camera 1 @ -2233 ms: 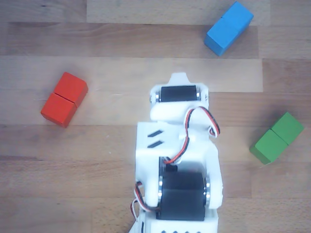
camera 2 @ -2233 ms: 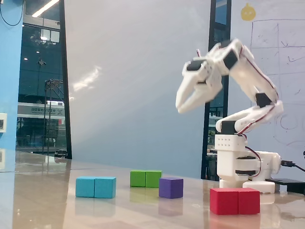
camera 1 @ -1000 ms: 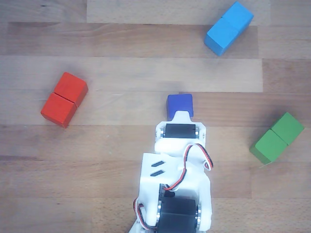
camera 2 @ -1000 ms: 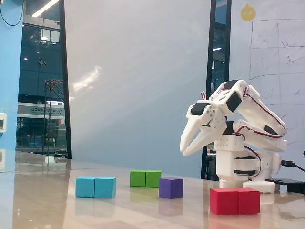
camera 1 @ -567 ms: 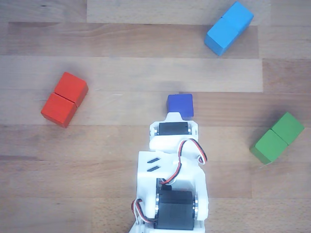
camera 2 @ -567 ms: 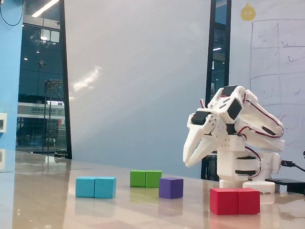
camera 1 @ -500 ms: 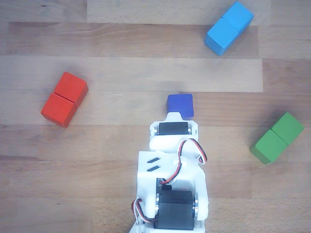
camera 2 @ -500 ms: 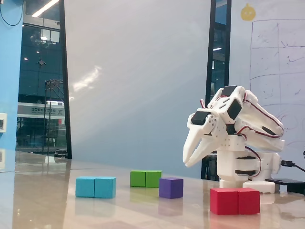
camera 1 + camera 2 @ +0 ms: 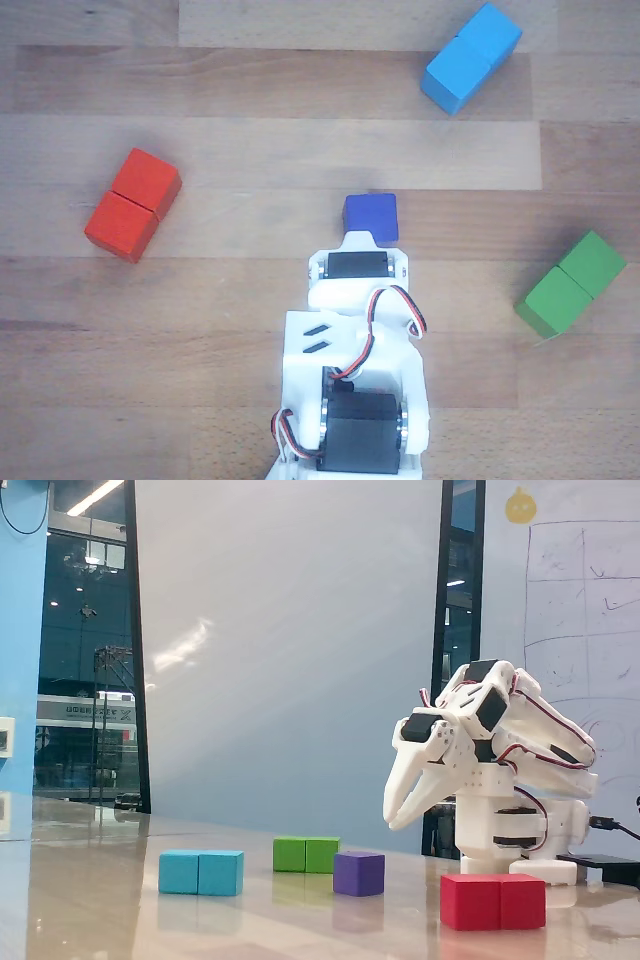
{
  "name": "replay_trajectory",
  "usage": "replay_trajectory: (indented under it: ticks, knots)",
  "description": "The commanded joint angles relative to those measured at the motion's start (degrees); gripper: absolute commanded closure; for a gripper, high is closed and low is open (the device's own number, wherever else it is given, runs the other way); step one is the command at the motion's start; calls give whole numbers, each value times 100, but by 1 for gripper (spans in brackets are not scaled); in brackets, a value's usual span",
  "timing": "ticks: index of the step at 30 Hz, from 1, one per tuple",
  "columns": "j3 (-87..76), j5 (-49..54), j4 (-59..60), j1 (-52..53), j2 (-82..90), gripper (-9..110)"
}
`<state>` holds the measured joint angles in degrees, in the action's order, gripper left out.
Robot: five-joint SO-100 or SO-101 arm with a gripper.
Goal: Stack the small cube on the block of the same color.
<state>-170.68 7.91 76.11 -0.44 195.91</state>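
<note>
The small dark blue cube lies on the wooden table just beyond my wrist in the other view. In the fixed view it looks purple. The light blue two-cube block lies at the far right, well apart from the cube, and shows at the left in the fixed view. My gripper hangs above the table, up and right of the cube, pointing down. Its jaws are together and hold nothing. In the other view the white arm hides the fingertips.
A red two-cube block lies at the left and a green one at the right. In the fixed view the red block is nearest the camera and the green block is behind the cube. The arm's base stands at the right.
</note>
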Motion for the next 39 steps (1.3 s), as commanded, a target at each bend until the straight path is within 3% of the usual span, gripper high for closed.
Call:
replay_trajectory:
  ticks: [1, 9, 39]
  knots:
    - [-26, -9, -53, 62, 193, 101]
    - [-404, -9, -132, 422, 193, 101]
    - [-404, 70, -132, 105, 185, 101]
